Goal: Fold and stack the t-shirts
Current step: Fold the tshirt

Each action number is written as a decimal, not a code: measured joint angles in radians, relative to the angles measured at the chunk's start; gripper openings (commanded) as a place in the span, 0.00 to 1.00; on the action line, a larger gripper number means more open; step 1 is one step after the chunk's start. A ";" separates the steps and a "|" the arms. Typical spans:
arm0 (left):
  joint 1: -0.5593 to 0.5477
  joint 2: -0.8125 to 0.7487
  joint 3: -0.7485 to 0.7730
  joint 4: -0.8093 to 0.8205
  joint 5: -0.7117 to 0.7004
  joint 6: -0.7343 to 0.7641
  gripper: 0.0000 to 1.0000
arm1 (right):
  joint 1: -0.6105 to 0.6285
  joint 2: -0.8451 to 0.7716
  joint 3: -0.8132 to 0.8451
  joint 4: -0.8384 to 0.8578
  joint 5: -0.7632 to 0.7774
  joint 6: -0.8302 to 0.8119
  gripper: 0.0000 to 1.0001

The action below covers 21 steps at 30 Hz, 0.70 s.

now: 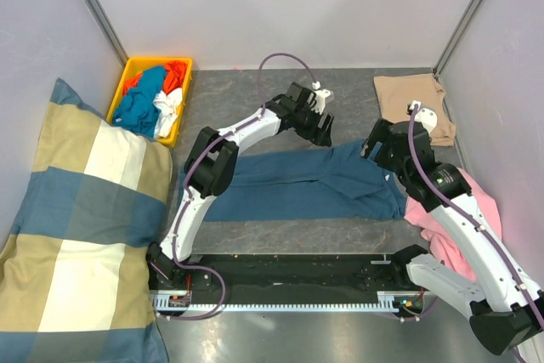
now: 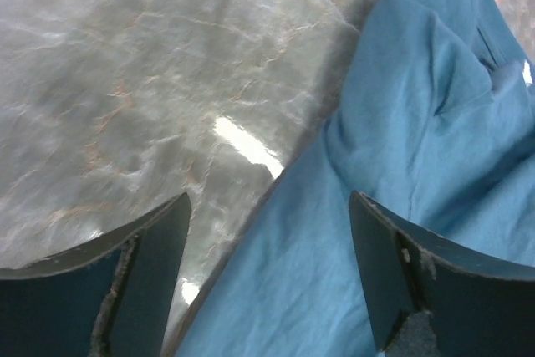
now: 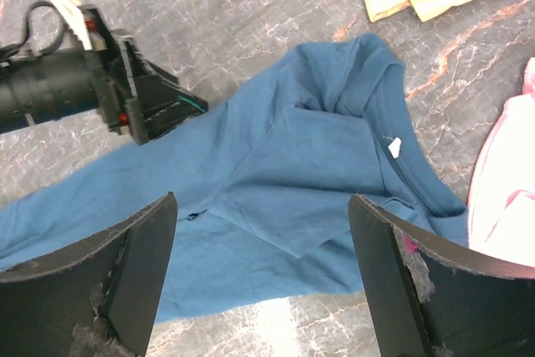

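Jaws on your left gripper (image 2: 267, 211) and right gripper (image 3: 263, 206) stand spread, holding nothing, above the blue shirt (image 1: 289, 180).

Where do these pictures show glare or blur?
Left wrist view: a white glare streak on the marbled tabletop beside the blue t-shirt, everything slightly soft. Right wrist view: sharper, with a faint glare patch low on the tabletop between its dark fingers. Top external view: even light, no strong glare.
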 measured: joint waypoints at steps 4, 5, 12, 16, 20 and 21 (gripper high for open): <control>-0.025 0.052 0.061 -0.051 0.042 0.027 0.79 | 0.000 -0.010 0.000 -0.013 0.000 0.000 0.92; -0.035 0.062 0.068 -0.061 0.052 0.032 0.78 | 0.000 -0.012 0.000 -0.014 0.000 0.000 0.92; -0.095 0.082 0.081 -0.093 0.097 0.052 0.44 | 0.000 -0.016 0.000 -0.017 0.000 0.000 0.93; -0.102 0.107 0.099 -0.112 0.116 0.064 0.02 | 0.000 -0.020 0.000 -0.024 0.002 -0.001 0.93; -0.100 0.132 0.131 -0.121 0.135 0.063 0.02 | 0.000 -0.027 0.000 -0.035 0.009 -0.001 0.94; -0.098 0.136 0.141 -0.126 0.130 0.063 0.02 | 0.000 -0.029 0.000 -0.039 0.011 -0.001 0.94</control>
